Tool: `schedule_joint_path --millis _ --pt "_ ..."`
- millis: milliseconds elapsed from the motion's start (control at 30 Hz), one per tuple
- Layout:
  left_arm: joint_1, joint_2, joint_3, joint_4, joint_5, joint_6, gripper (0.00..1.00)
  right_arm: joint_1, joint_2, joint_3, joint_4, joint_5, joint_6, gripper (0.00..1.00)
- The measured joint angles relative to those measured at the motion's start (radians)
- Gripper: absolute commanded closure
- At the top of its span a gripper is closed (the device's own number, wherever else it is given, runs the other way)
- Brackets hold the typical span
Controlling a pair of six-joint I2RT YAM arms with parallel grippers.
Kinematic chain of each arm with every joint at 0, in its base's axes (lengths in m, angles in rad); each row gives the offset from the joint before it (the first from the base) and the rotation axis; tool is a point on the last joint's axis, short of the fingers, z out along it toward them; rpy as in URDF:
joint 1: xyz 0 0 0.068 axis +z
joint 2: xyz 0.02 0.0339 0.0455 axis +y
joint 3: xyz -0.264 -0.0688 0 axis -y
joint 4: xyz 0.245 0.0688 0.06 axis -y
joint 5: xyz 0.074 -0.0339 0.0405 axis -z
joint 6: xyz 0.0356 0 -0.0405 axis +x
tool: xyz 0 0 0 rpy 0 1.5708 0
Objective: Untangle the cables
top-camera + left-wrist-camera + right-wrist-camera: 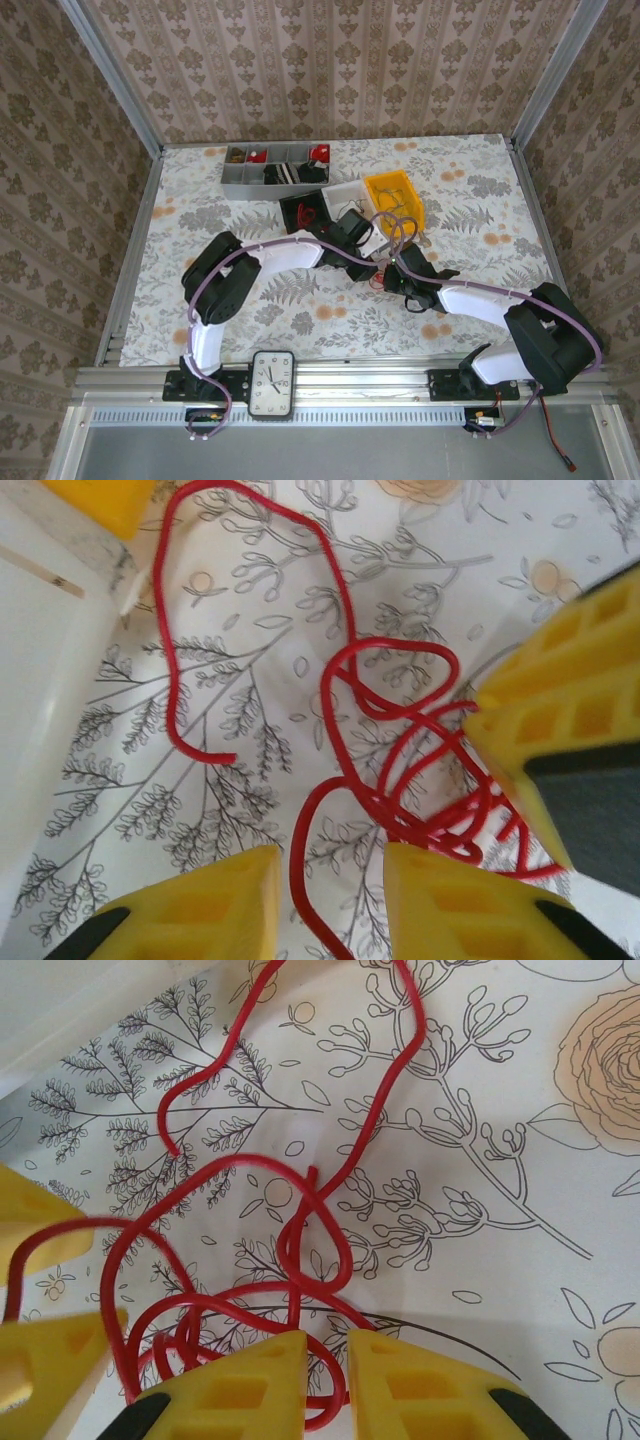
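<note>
Position: both arms meet near the middle of the table (pixel 480 200), just in front of the white bin (pixel 345 192) and the yellow bin (pixel 395 190). The red cable (pixel 430 815) lies on the table between the two grippers, bunched into overlapping loops. One free end (pixel 172 1148) trails clear of the clump.

Right gripper (pixel 327 1345): jaws slightly apart and not yet closed on the dense part of the red cable, so it does not yet act as the anchor.

Left gripper (pixel 330 865): jaws partly apart. A single strand runs through the gap, which is wider than the strand, so there is no firm hold.

Step in hand, as judged: secure one strand with the left gripper and draw it out of the clump.

Recommendations: close on that one strand only, without catching a neighbouring loop. Draw away from the right gripper slowly and low over the table. Stop if the loops cinch into a knot. Favour leading the free end back through the loops. Keep the anchor grip steady once the right gripper has closed.
</note>
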Motion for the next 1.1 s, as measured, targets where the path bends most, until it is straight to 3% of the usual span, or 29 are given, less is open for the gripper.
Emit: schedule_joint_path --millis 167,467,733,900,1100 --pt "0.000 0.023 0.000 0.007 -0.023 -0.018 1.00 0.000 0.000 0.000 0.000 0.000 0.000 0.82" --pt "0.001 -0.024 -0.117 0.111 -0.091 -0.088 1.00 0.000 -0.010 -0.001 -0.037 0.052 0.029 0.79" --pt "0.036 -0.369 -0.316 0.196 -0.190 -0.163 1.00 -0.035 -0.049 -0.049 -0.092 0.113 0.103 0.76" --pt "0.065 -0.487 -0.321 0.227 -0.107 -0.169 1.00 -0.043 -0.080 -0.079 -0.039 0.094 0.105 0.57" --pt "0.066 -0.451 -0.319 0.170 0.003 -0.160 1.00 -0.031 -0.109 -0.116 0.122 -0.014 0.072 0.53"
